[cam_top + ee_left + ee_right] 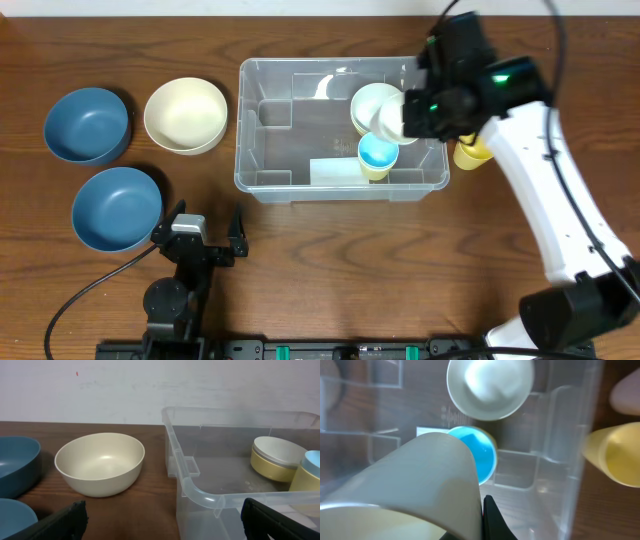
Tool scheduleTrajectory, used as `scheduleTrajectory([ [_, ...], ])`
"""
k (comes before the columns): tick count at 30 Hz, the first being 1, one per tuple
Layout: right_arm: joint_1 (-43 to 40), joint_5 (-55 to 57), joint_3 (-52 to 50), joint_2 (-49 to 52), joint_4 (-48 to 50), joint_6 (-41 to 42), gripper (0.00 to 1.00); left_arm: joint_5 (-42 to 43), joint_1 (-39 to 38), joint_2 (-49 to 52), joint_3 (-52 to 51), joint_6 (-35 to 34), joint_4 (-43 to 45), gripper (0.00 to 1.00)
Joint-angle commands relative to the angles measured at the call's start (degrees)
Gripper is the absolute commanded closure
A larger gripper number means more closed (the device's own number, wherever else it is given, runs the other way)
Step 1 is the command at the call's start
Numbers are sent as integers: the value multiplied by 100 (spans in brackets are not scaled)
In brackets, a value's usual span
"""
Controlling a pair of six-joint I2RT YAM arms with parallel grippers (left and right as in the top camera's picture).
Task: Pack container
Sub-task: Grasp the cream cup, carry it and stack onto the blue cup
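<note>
- Left gripper: black, raised above the table, which is dark brown wood grain. I read its fingers as spread wide with nothing between them. The left wrist view cuts them off at the bottom edge.
- Near blue bowl: round, matte, slate blue.
- Far blue bowl: same make, just beyond the first.
- Cream bowl: round and smooth with a soft sheen, standing beside the container's left wall.
- Container: a clear plastic rectangular bin with rounded corners, a thick rim and moulded steps inside. It sits mid-table, upright and open.
- Blue cup: yellow outside, bright blue inside, near the container's front right corner.
- Pale flat rectangle by the front wall: I cannot make out what it is.
- White bowl: inside the container, partly covered from overhead.
- Right gripper: above the container's right end, clamped on a pale cup that blocks much of the wrist view.
- Yellow cup: outside the right wall, half hidden by the arm.
</note>
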Motion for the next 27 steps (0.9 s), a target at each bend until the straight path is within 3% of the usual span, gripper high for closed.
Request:
scheduleTrajectory([
  [1, 203, 208, -350, 236, 197, 227, 99, 83, 28, -28, -92, 79, -203, 2],
  [10, 251, 201, -1088, 575, 693, 393, 99, 83, 28, -28, -92, 79, -203, 2],
  [11, 251, 201, -1141, 575, 719, 393, 90, 83, 28, -28, -92, 79, -203, 2],
  [13, 251, 199, -1161, 575, 715, 352, 40, 83, 28, -28, -92, 79, -203, 2],
  [14, 251, 186, -1161, 575, 713, 297, 24, 83, 28, -28, -92, 79, -203, 2],
  [15, 251, 179, -1154, 570, 713, 251, 13, 83, 28, -28, -92, 79, -203, 2],
  [16, 251, 179, -1130, 551, 695, 214, 9, 83, 28, -28, -92, 79, -203, 2],
  [19, 232, 181, -962, 452, 632, 146, 5, 83, 28, -28, -92, 79, -203, 2],
  [27, -210, 485, -210, 63, 240, 63, 9, 83, 28, -28, -92, 79, -205, 2],
])
